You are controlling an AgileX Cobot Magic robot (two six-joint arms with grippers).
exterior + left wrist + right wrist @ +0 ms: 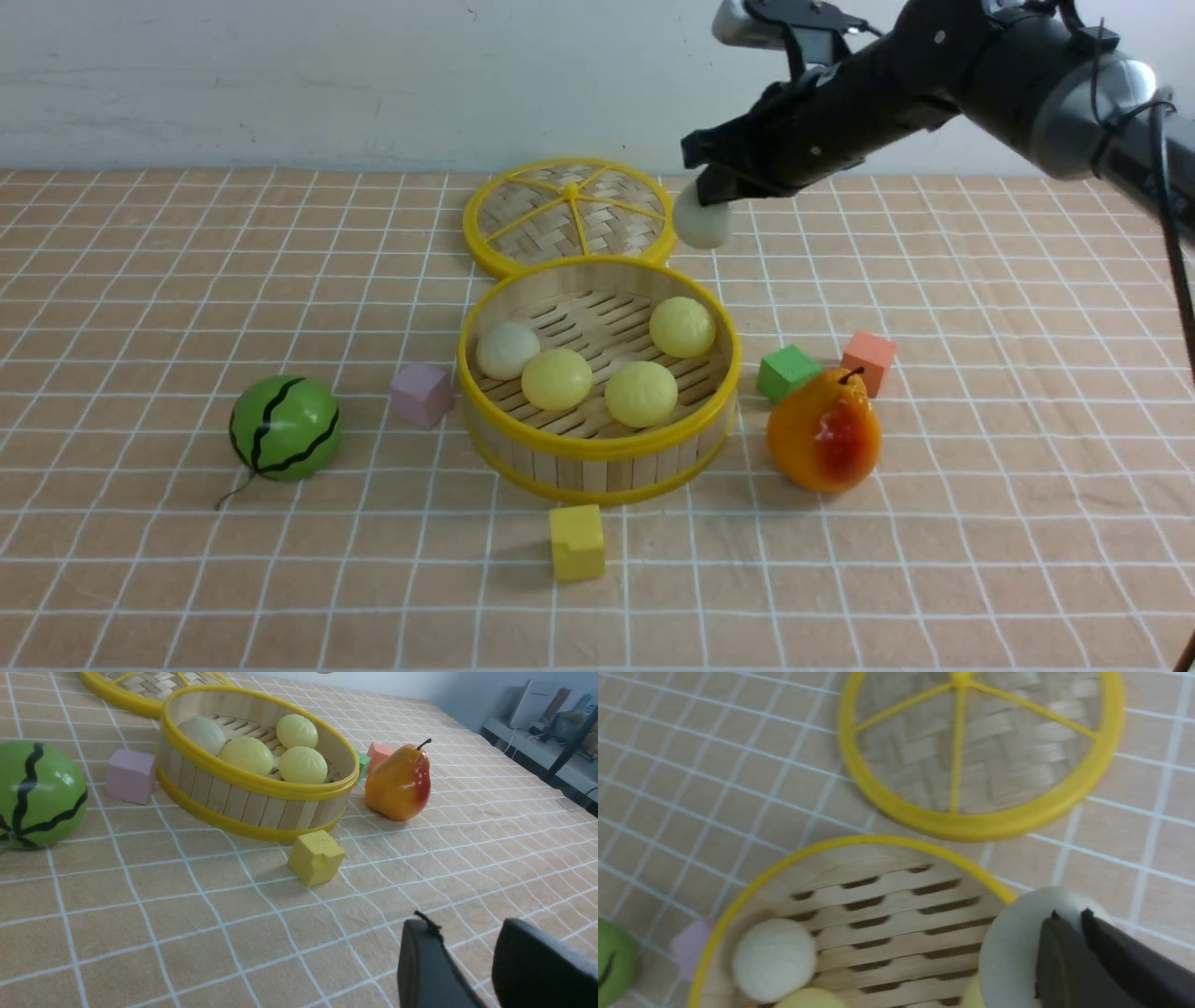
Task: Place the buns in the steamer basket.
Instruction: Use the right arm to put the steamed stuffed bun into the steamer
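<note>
The steamer basket [597,448] stands mid-table with three pale yellow buns [556,378] and one off-white bun [508,350] on its slatted floor. My right gripper [714,194] is shut on another off-white bun [702,226], held in the air just beyond the basket's far right rim. In the right wrist view the dark fingers [1069,914] pinch this bun [1013,947] close together over the basket rim [859,841]. The left gripper [467,933] hangs open over bare cloth, nothing between its fingers, well short of the basket [261,786].
The flat woven lid [569,217] lies behind the basket. A green watermelon ball [285,427] and pink cube [421,394] sit to its left, a yellow cube [576,541] in front, and a green cube [787,371], orange cube [869,359] and pear [824,429] to its right.
</note>
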